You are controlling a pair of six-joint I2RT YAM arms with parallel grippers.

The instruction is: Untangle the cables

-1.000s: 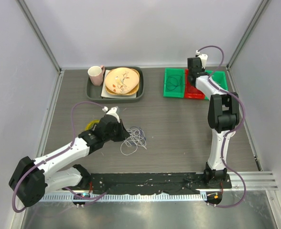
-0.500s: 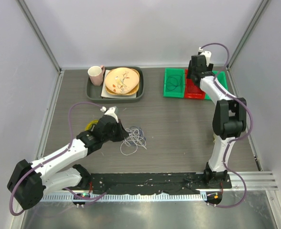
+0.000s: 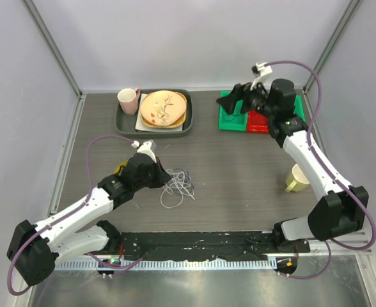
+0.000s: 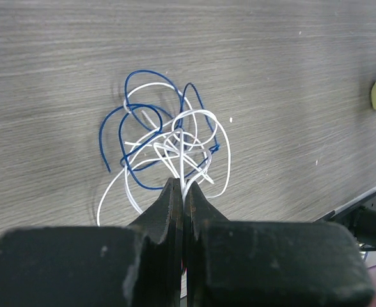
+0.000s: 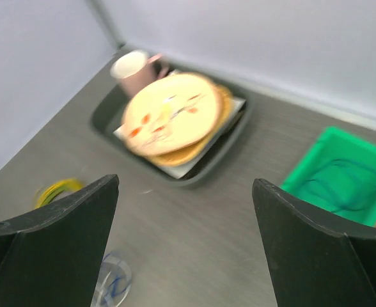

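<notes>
The cables (image 3: 179,184) lie as a loose tangle of white and dark blue wires (image 4: 165,137) on the table, left of centre. My left gripper (image 3: 165,180) sits at the tangle's near-left side, shut (image 4: 183,187) on a white wire at the edge of the bunch. My right gripper (image 3: 235,100) hangs raised at the back, above the green bin, open (image 5: 185,182) with nothing between its fingers. Its view shows the tangle only as a blur (image 5: 114,284). A thin dark wire (image 5: 341,185) lies coiled in the green bin (image 3: 228,121).
A dark tray (image 3: 125,126) at the back holds stacked plates (image 3: 164,109) and a pink mug (image 3: 128,100). A yellow wire ring (image 3: 119,167) lies behind my left arm. A red bin (image 3: 259,123) adjoins the green one. A pale yellow cup (image 3: 297,179) stands at the right.
My right arm has swung leftward and higher, and its jaws have opened wide. My left gripper stays shut on the wire, shifted slightly.
</notes>
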